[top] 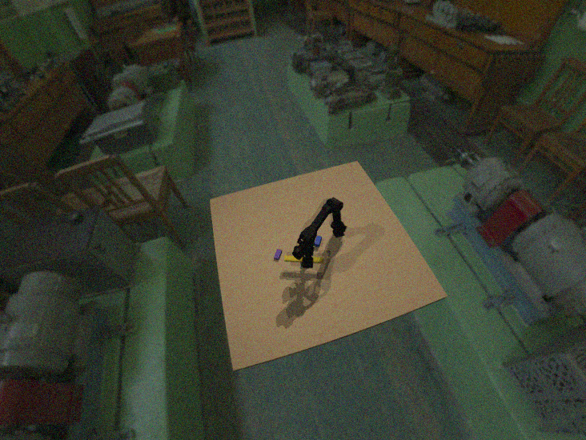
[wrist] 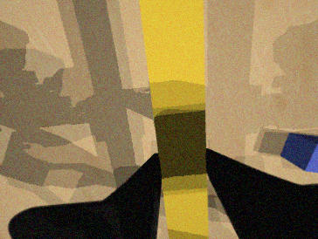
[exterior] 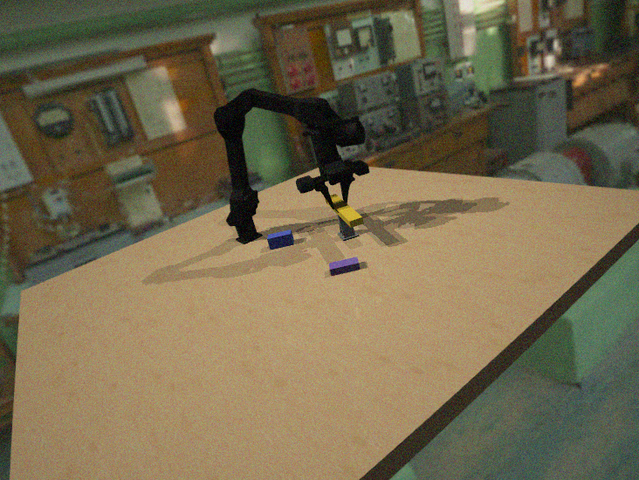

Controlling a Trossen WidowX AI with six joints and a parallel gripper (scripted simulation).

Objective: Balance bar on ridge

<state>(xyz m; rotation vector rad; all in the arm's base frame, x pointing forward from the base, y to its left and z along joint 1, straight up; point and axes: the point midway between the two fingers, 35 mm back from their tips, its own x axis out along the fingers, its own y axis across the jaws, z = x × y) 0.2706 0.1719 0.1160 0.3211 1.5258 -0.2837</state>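
The yellow bar is above the table, roughly level. My gripper is shut on it, with one finger at each long side. The grey ridge stands on the table under the bar, seen below its near part in the exterior view. Whether the bar touches the ridge's top cannot be told. The ridge is hidden in the top view and in the wrist view.
A blue block lies between the arm's base and the bar. A purple block lies beyond one end of the bar. The wooden table top carries the arm's shadows.
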